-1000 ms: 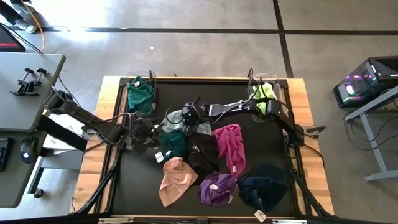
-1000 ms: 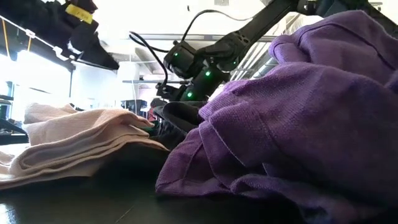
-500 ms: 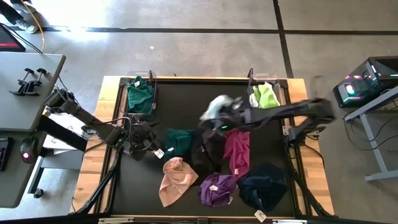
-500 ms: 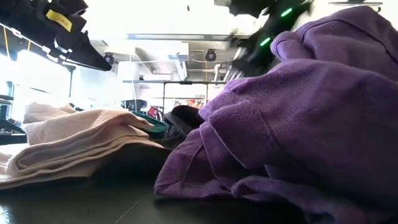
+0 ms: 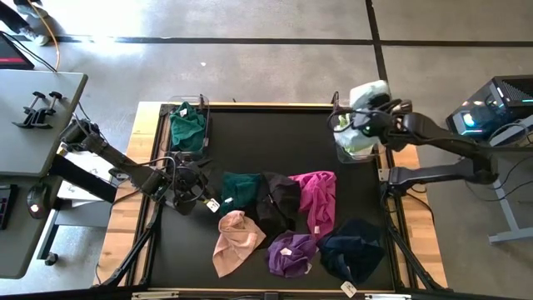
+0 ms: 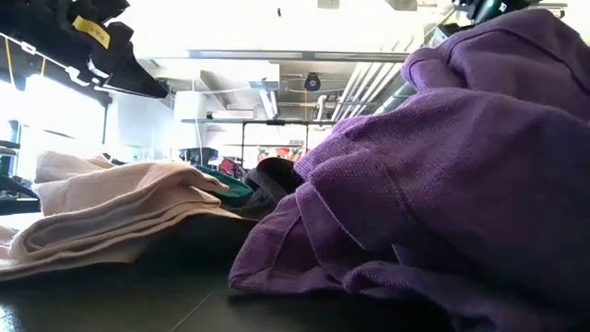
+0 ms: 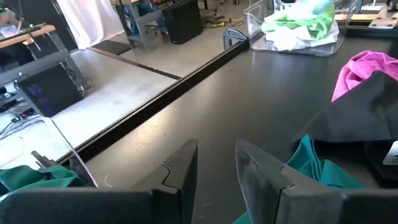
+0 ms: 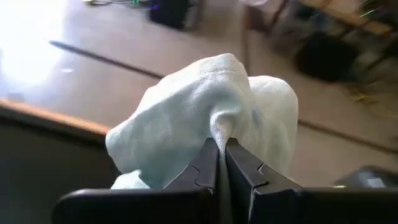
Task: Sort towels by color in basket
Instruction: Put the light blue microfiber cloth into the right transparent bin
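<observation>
My right gripper (image 5: pixel 365 107) is shut on a pale mint towel (image 5: pixel 370 90), high over the clear right basket (image 5: pixel 340 155) at the table's far right, which holds a lime towel (image 5: pixel 360 142). My left gripper (image 7: pixel 214 163) stands open and low at the table's left, beside a dark green towel (image 5: pixel 241 190), nothing between its fingers. Black (image 5: pixel 279 200), magenta (image 5: pixel 315 196), peach-pink (image 5: pixel 233 242), purple (image 5: pixel 291 252) and navy (image 5: pixel 354 248) towels lie on the black mat. The far-left basket (image 5: pixel 187 125) holds dark green cloth. My right gripper pinches a bunched fold of the pale mint towel (image 8: pixel 219 132) between its two fingers. The rest of the cloth bulges out past the fingertips (image 8: pixel 208 158). The towel is lifted clear of the table, above the right basket.
The black mat's far middle (image 5: pixel 266 137) is bare. Wooden table borders run along both sides (image 5: pixel 146 150). The purple towel (image 6: pixel 442 166) and the peach-pink one (image 6: pixel 111 212) fill the low view. A desk stands left of the table, a computer case to its right.
My right gripper has lifted the pale mint towel off the pile at the table's middle and swung it fast up and toward the far right edge, over the right basket, turning as it went. The magenta towel has spread a little.
</observation>
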